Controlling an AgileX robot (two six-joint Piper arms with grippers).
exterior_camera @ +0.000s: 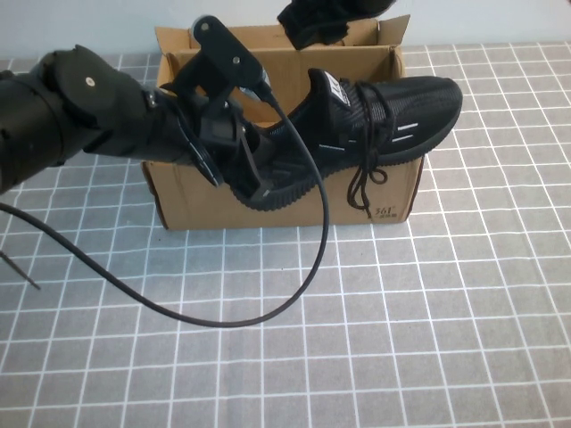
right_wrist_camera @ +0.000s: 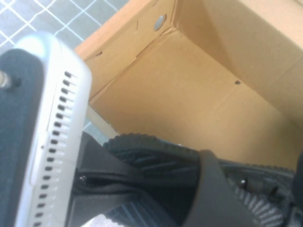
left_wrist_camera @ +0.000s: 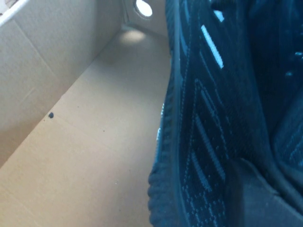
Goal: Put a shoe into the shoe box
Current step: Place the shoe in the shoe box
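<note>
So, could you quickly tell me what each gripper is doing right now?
Left gripper: shut on the shoe, over the box.
Right gripper: above the box's far side; part open, empty.

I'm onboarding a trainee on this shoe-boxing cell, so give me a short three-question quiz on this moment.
1. True or false: the shoe lies flat on the shoe box floor.
2. Which one grips the shoe's heel? A) left end effector B) right end effector
3. Where is the right end effector?
Key: 1 false, the shoe is held up at the box's front wall; 2 A; 3 raised over the box's far side.
</note>
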